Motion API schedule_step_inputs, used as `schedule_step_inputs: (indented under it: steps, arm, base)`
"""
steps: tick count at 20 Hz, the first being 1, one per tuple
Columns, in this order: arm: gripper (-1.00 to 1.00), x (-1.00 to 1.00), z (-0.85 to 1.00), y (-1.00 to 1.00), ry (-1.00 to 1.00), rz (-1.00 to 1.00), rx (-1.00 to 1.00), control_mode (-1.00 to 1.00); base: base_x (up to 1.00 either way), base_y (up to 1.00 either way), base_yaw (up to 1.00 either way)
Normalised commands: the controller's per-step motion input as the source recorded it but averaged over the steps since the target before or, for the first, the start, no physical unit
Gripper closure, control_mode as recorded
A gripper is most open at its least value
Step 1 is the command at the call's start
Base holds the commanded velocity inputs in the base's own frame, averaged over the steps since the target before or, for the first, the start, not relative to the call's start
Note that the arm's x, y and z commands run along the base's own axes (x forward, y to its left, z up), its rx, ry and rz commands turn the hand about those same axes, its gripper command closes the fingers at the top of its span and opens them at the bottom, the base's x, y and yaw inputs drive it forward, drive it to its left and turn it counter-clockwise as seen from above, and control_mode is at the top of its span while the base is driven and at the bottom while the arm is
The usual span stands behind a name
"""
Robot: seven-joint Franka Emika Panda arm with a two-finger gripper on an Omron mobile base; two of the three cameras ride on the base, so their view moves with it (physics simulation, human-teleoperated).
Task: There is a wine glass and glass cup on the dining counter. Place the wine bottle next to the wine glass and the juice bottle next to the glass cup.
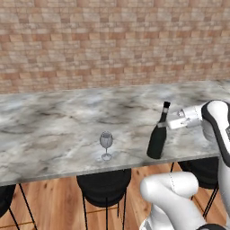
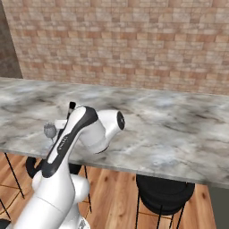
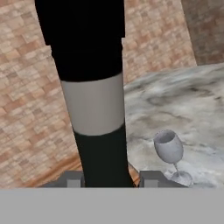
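The wine bottle is slim and dark with a black cap, and it leans slightly over the dining counter near the front edge. My gripper is shut on its neck from the right. The wine glass stands upright to the bottle's left, about a bottle's height away. In the hand view the wine bottle rises between my fingertips, with its pale band in the middle and the wine glass to the right. From the right base view my arm hides most of the wine bottle; the wine glass peeks out beside it. The juice bottle and glass cup are out of view.
Black stools stand under the counter's front edge. A brick wall runs behind the counter. Bare marble stretches to the right of my arm and to the left of the glass.
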Motion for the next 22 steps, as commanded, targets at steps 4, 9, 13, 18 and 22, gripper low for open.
schedule_step_inputs:
  steps: [4, 9, 13, 18, 22]
  arm:
    - [1.0, 0.19, -0.17, 0.02, -0.2, 0.11, 0.0, -1.0]
    - [1.0, 0.24, -0.06, 0.07, -0.17, 0.06, 0.01, -1.0]
    - [1.0, 0.25, 0.0, 0.1, 0.0, 0.0, 0.0, -1.0]
    - [1.0, 0.21, 0.0, 0.12, 0.01, 0.0, 0.0, -1.0]
    - [1.0, 0.2, -0.1, 0.17, 0.0, 0.0, 0.0, -1.0]
  base:
    - [0.0, 0.0, 0.0]
    - [0.0, 0.0, 0.0]
    - [0.0, 0.0, 0.0]
    - [0.0, 0.0, 0.0]
    - [0.0, 0.0, 0.0]
